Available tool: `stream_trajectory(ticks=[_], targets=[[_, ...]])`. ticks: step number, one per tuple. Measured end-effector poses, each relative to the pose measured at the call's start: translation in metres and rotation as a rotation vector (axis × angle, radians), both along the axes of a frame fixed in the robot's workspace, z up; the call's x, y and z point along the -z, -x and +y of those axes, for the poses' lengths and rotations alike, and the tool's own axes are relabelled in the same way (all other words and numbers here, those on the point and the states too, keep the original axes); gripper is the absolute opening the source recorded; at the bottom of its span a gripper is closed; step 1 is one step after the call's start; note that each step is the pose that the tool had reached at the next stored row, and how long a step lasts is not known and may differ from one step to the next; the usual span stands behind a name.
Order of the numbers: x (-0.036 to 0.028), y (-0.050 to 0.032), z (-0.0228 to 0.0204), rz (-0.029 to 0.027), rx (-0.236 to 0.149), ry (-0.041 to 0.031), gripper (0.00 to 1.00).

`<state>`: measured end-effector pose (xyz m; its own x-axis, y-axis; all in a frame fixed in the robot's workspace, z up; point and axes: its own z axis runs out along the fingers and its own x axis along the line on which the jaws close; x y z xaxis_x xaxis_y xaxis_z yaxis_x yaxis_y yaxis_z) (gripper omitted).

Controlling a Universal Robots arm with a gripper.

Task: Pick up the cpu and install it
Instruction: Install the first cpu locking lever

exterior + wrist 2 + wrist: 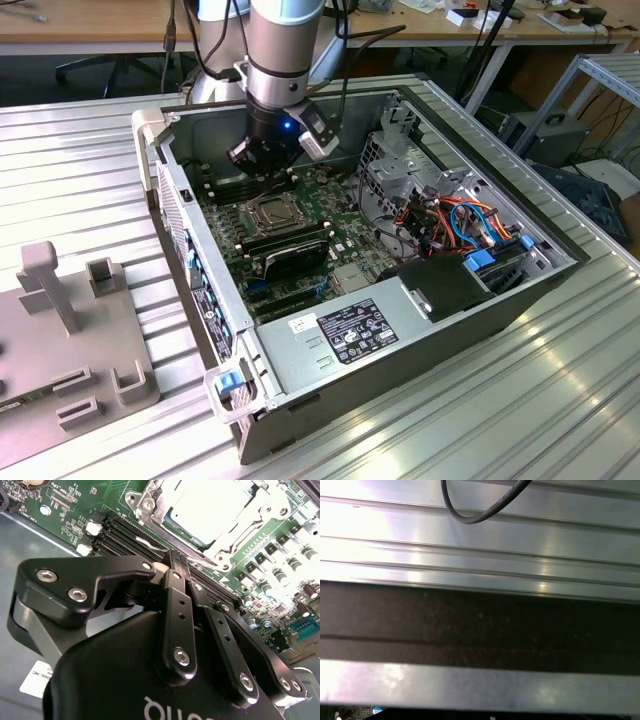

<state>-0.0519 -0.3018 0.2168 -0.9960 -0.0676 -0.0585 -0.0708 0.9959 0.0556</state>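
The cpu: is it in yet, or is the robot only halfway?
Seemingly in: the cpu lies flat inside the socket frame on the motherboard. The end effector hangs beside it, shut, holding nothing. Left: I cannot tell whether the frame is latched.

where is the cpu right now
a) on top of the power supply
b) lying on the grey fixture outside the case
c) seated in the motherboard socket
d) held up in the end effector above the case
c: in the second wrist view the cpu lies flat in the socket on the motherboard, beyond the end effector, whose fingers are together with nothing between them.
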Motion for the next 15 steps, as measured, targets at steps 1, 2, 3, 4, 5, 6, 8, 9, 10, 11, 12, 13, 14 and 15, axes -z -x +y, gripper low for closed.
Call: stream_trajectory(ticks=[1, 2, 3, 4, 5, 6, 8, 9, 10, 11, 12, 13, 14, 15], targets=[[0.001, -0.0002, 0.0, -0.0002, 0.0, -0.0001, 0.11], [0.0021, -0.0003, 0.0, -0.0002, 0.0, 0.0001, 0.11], [0.0031, -0.0003, 0.0, -0.0001, 0.0, 0.0, 0.11], [0.0043, -0.0004, 0.0, 0.0001, 0.0, 0.0001, 0.11], [0.0051, -0.0005, 0.0, 0.0001, 0.0, 0.0001, 0.11], [0.0059, -0.0006, 0.0, 0.0, 0.0, 0.0001, 0.11], [0.007, -0.0007, 0.0, 0.0001, 0.0, 0.0001, 0.11], [0.0071, -0.0008, -0.0001, 0.0002, 0.0, 0.0002, 0.11], [0.0071, -0.0008, -0.0001, 0.0002, 0.0, 0.0002, 0.11], [0.0072, -0.0008, 0.0, 0.0, 0.0, 0.0001, 0.11], [0.0072, -0.0009, 0.0, 0.0, 0.0, 0.0, 0.11], [0.0076, -0.0009, 0.0, -0.0002, 0.0, -0.0002, 0.11], [0.0086, -0.001, 0.0, -0.0002, 0.0, -0.0002, 0.11], [0.0091, -0.0011, 0.0, -0.0001, 0.0, 0.0, 0.11]])
